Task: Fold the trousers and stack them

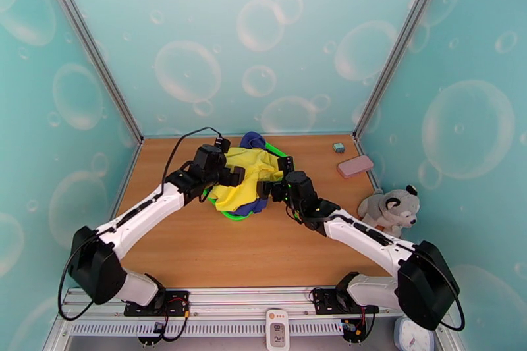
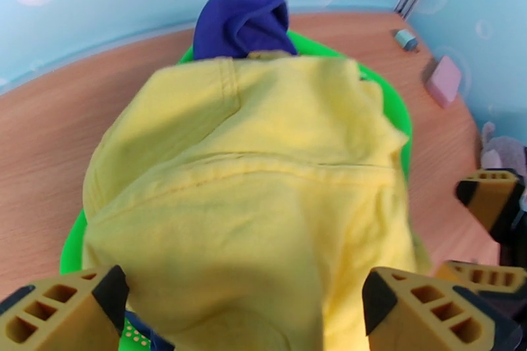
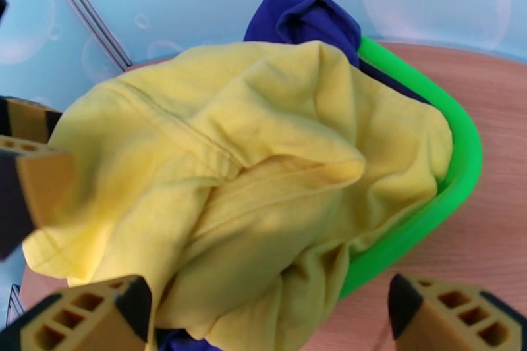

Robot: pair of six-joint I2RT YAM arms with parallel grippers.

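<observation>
The bright yellow soft-fabric trousers lie bunched in a heap on top of a green plastic basket, which stands near the middle of the wooden surface. The cloth spills over the basket's rim on the near side and covers most of it. A dark blue garment pokes out from beneath the trousers at the far side of the basket, and a bit of blue also shows under the near edge of the heap.

The left fingers are spread wide, one on either side of the yellow cloth, with nothing clamped between them. The right fingers are spread wide too, set against the opposite side of the heap, also gripping nothing. The two arms reach in from left and right so that the basket sits between them. Whether any finger touches the cloth I cannot tell.

Off to the right, well apart from the basket, a pink rectangular block and a small teal cube lie near the far right corner. A grey and white plush dog sits at the right edge.
</observation>
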